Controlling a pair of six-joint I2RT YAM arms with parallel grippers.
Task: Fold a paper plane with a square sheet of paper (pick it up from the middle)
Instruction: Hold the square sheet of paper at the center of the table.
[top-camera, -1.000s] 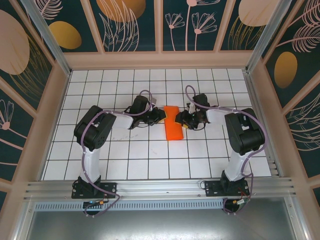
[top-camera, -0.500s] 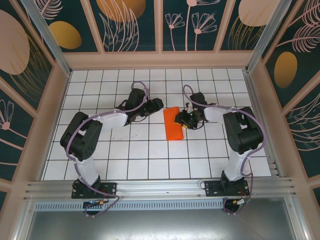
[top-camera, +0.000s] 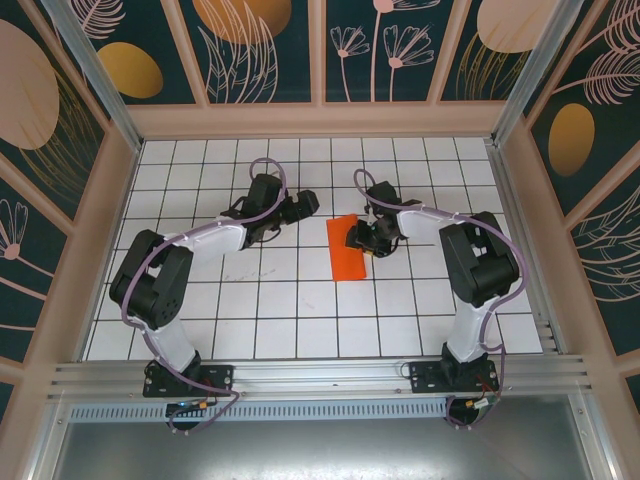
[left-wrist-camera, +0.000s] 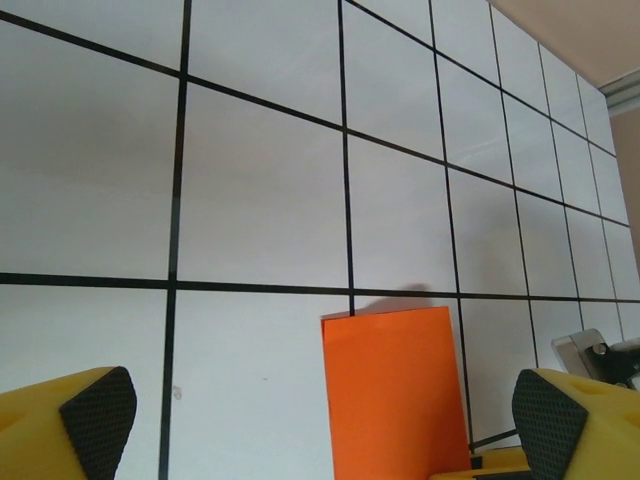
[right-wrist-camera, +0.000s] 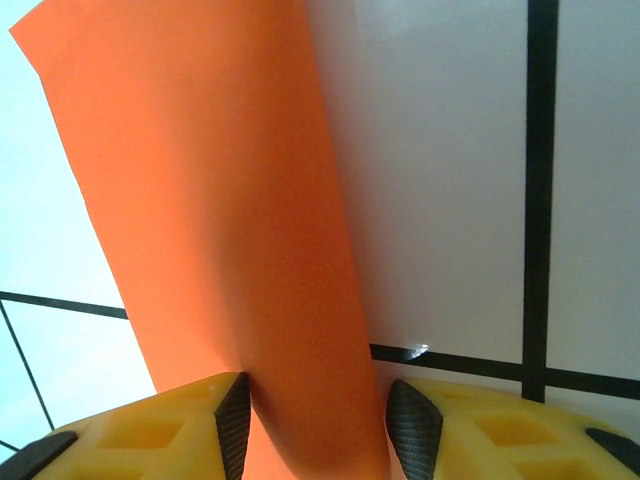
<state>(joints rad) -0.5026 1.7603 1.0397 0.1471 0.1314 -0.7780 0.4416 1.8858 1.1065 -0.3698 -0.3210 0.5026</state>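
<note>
The square sheet of paper (top-camera: 346, 250) lies folded into a narrow orange-red rectangle on the gridded table, mid-centre in the top view. No paper plane is in view. My right gripper (top-camera: 363, 240) sits at the sheet's right edge, near its far end, part open around a bulging fold of it (right-wrist-camera: 220, 200). That fold rises between the two black pads (right-wrist-camera: 233, 420). My left gripper (top-camera: 308, 204) is off to the sheet's upper left, clear of it and wide open. In its wrist view the sheet (left-wrist-camera: 395, 395) lies flat between and beyond the fingers (left-wrist-camera: 100, 412).
The white table with black grid lines (top-camera: 270, 300) is ringed by a low beige wall (top-camera: 320, 120). An aluminium rail (top-camera: 320, 375) with both arm bases runs along the near edge. The right arm's elbow (top-camera: 480, 255) stands right of the sheet.
My left gripper has opened, let go of the sheet's left side and drawn back to the upper left. My right gripper kept its hold and turned slightly.
</note>
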